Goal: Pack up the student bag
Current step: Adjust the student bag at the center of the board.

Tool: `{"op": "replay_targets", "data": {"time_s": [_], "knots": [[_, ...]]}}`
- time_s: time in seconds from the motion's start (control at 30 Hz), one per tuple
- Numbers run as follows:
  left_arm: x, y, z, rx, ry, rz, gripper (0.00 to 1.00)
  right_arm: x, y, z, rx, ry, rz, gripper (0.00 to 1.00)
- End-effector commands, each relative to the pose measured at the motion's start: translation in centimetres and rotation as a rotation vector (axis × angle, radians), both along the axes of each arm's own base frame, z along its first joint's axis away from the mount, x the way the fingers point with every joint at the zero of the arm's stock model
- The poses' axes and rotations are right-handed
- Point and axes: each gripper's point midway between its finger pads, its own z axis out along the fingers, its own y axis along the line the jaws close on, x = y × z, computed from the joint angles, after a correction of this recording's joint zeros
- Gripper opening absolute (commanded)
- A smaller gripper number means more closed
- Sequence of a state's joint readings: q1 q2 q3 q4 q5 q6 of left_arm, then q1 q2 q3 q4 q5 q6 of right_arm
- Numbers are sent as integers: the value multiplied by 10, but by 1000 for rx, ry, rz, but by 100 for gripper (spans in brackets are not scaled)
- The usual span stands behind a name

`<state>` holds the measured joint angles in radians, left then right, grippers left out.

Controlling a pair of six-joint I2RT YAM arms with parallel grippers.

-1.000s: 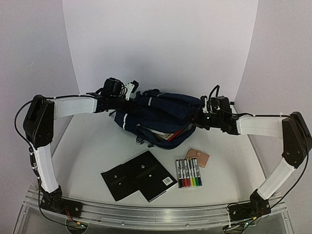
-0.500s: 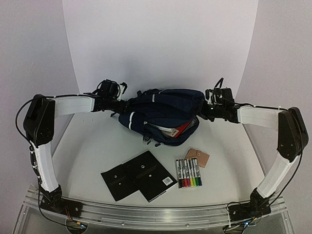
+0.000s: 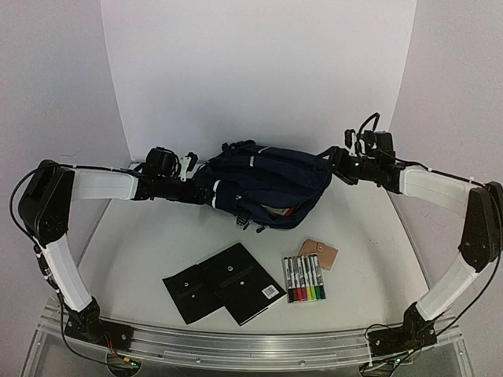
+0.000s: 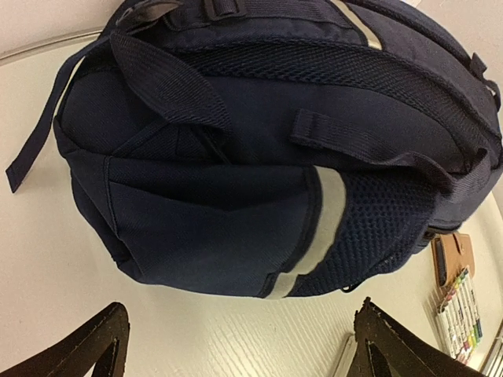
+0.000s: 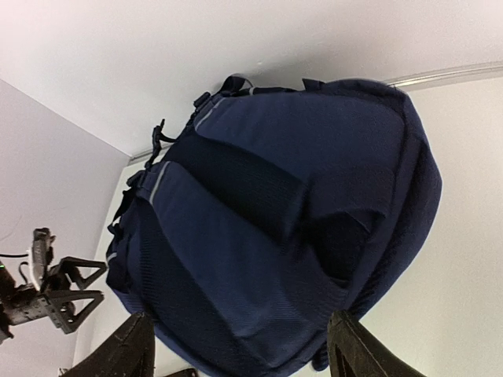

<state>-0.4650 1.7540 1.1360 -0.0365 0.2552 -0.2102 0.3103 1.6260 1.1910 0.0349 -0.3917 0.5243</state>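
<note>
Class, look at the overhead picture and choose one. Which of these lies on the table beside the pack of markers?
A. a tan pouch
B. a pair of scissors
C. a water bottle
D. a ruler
A: a tan pouch lies just beyond the far right corner of the pack of markers; no scissors, bottle or ruler shows anywhere.
</note>
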Motion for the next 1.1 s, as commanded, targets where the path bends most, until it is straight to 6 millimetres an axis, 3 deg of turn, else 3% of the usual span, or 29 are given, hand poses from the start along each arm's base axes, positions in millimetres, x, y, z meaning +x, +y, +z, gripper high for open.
{"op": "replay_targets", "data": {"time_s": [0.0,0.2,0.33,0.47,0.73,0.83,0.97,1.07], "knots": [[23,-12,11,-59,-54,-54,100,-33,4,35,44,-69,66,78],[38,-17,1,2,-107,-93,100,-75,25,24,77,-22,129,77],[40,-21,4,4,-155,-126,97,-88,43,9,65,12,156,73],[40,-25,3,1,-171,-159,77,-99,70,-6,49,39,214,63],[41,-36,-6,-34,-139,-198,35,-121,146,-16,130,50,308,45],[40,-40,-6,-63,-132,-208,19,-119,168,-23,153,43,282,35],[33,-45,-7,-98,-112,-223,14,-98,180,-47,163,59,207,23],[24,-47,-9,-104,-102,-226,12,-82,191,-58,146,58,190,20]]}}
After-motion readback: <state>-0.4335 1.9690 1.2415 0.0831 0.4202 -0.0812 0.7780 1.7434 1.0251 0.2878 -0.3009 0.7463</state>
